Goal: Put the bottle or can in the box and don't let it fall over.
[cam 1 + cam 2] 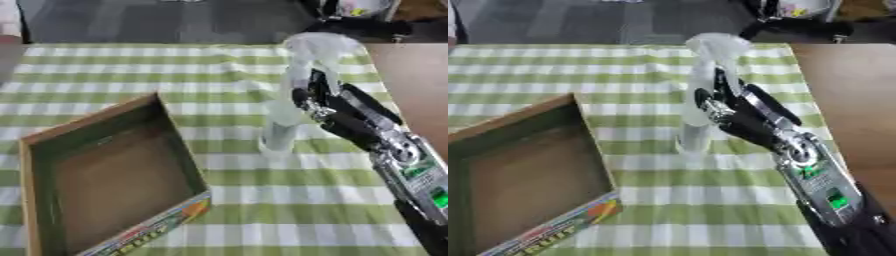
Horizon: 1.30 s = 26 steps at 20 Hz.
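Tablecloth first: a green-and-white checked cloth (219, 200) covers the whole work surface, with a strip of bare brown wooden table (850, 100) showing along the right side. Sitting on the near left of the cloth is the open brown cardboard box (44, 145) with dark green inner walls and a bright printed strip along its near edge; it looks empty, and its walls stand fairly tall.

Next in size is the robot's right arm, black with silver joints, coming in from the near right. Its right hand (741, 117) is open at the upper part of the tall clear plastic bottle (289, 107), fingers (306, 97) not yet closed about the body from the right side. That bottle is upright to the right of the box, well apart from it, its base on or just above the cloth; I cannot tell which. The left hand shows in neither view.

From where I stand, the risk is all in the bottle's shape. It is tall, narrow and see-through, probably light, so it would tip easily. If the base is carried too low toward the left, it could clip the box's right wall and swing out of line. A clear, smooth body might also slide or twist within the fingers. And if the hand opens before the base sits flat on the box floor, or drags as it pulls away, the bottle could topple inside.
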{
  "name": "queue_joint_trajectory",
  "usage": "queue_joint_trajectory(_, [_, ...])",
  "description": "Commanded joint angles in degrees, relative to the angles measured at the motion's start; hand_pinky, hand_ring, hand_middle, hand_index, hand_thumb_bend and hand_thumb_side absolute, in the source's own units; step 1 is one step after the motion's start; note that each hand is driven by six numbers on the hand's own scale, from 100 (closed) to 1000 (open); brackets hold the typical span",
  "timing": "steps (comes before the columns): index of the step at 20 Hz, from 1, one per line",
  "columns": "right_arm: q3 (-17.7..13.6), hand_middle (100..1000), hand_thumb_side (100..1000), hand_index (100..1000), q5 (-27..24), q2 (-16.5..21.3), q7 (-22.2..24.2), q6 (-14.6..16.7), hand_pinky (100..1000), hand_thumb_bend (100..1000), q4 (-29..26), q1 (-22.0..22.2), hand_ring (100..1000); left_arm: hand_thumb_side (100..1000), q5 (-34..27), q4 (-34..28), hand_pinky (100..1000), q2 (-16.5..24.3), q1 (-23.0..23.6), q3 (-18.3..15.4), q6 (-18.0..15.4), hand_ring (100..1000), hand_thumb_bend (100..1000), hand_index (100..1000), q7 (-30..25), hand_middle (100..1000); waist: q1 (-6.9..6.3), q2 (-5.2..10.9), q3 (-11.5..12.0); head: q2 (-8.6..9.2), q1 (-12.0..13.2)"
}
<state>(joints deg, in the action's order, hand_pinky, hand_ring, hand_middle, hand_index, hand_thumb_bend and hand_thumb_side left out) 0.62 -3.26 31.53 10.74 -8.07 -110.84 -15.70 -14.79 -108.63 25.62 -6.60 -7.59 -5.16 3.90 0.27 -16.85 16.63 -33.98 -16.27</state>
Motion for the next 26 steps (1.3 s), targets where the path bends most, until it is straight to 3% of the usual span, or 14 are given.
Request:
queue_joint_trajectory(1, [-0.16,1000,671,1000,0.15,1.1,0.32,-0.26,982,100,-0.02,-1.19,1000,817,0.21,-0.72,914,0.93,-0.26,-0.2,-0.05,833,100,837,-0.22,935,-0.1,0.64,0.14,0.72,-0.17])
queue_joint_trajectory(23, [0.39,1000,645,1000,1.22,0.81,-0.11,-2.37,971,100,4.18,-5.37,1000,817,0.02,-0.73,916,0.86,-0.36,-0.06,0.05,833,100,836,-0.59,935,0.01,0.54,0.57,0.85,-0.59])
queue_joint_trajectory(26, [0.59,1000,592,1000,1.45,0.84,0.36,-2.44,969,100,4.25,-5.51,1000,817,-0.03,-0.73,916,0.86,-0.38,-0.06,0.05,833,100,836,-0.61,935,0.0,0.51,0.61,0.74,-0.65])
